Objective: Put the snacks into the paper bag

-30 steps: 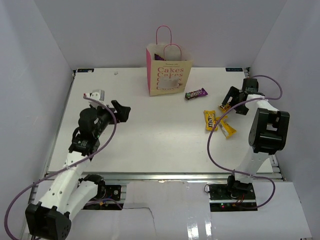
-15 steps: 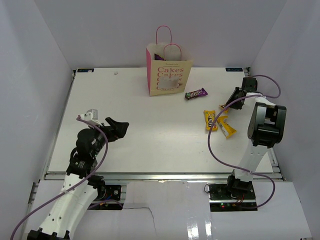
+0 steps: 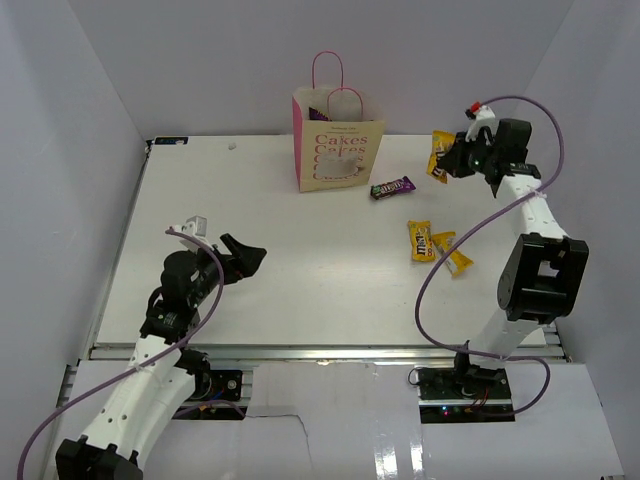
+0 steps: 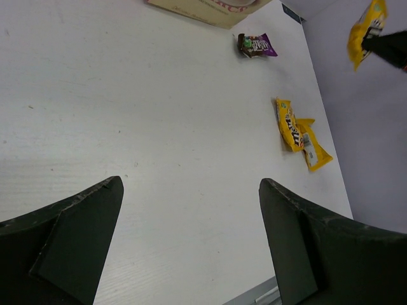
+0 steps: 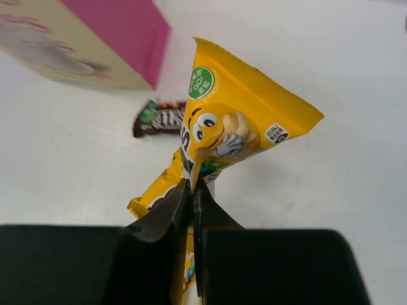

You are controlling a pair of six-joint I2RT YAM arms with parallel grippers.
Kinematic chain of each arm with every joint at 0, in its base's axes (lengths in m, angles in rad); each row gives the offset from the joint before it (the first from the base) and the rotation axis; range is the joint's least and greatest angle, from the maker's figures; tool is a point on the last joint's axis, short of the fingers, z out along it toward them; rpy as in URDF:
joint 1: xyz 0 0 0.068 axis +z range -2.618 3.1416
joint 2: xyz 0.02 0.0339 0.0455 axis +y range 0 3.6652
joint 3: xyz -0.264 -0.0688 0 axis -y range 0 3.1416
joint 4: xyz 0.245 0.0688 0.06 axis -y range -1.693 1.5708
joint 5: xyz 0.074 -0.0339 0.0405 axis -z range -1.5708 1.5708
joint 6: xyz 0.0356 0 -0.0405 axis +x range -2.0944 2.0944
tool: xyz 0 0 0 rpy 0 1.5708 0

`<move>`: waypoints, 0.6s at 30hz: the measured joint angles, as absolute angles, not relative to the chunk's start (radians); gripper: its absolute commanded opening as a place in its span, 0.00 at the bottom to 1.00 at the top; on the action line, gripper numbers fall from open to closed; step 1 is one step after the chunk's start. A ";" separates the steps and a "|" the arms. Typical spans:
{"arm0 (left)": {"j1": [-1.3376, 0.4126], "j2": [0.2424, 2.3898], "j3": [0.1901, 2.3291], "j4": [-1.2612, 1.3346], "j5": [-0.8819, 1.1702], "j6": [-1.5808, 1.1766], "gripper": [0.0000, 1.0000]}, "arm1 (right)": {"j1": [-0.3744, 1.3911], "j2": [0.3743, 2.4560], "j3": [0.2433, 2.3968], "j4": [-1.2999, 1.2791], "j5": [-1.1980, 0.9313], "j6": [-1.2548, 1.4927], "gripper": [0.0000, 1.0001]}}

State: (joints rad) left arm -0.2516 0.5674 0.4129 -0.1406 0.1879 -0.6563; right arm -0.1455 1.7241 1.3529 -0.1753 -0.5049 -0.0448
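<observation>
Over the far right of the table (image 3: 300,290), well off its surface, my right tool (image 3: 452,161) is pressed together on one yellow packet (image 3: 440,157). It pinches the packet around its middle, so the rest sticks out free. The packet is glossy, crinkly film, and I take it to be light, floppy and slick. I judge the creased middle the right place to hold it, though a quick swing could work it loose. The paper bag (image 3: 338,150) stands upright at the far middle, left of the packet and well apart from it. It is stiff tan kraft with a pink side and thin pink loop handles (image 3: 328,70). It looks light enough to tip if nudged, and those loops could snag a finger. A dark candy bar (image 3: 391,188) lies flat near the bag's right corner, and two more yellow packets (image 3: 422,240) lie touching each other, nearer me on the right. My left tool (image 3: 245,258) hovers well above the table on the left, fingers spread, nothing between them.
</observation>
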 measured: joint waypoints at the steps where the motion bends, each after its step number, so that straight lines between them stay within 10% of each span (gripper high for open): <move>1: -0.252 0.584 0.412 -0.129 0.199 -0.659 0.98 | -0.120 1.720 1.401 -0.176 -0.537 -0.093 0.08; 12: -0.252 0.632 0.402 -0.086 0.266 -0.679 0.98 | 0.215 1.968 2.185 -0.171 -0.512 -0.304 0.08; 18: -0.252 0.581 0.401 -0.085 0.271 -0.682 0.98 | 0.234 2.078 2.223 -0.049 -0.434 -0.300 0.08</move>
State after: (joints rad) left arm -0.2516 0.5812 0.4011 -0.0853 0.2714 -0.6815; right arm 0.2340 2.0781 2.2230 -0.0494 -0.4339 -0.2996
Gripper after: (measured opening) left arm 0.979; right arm 0.081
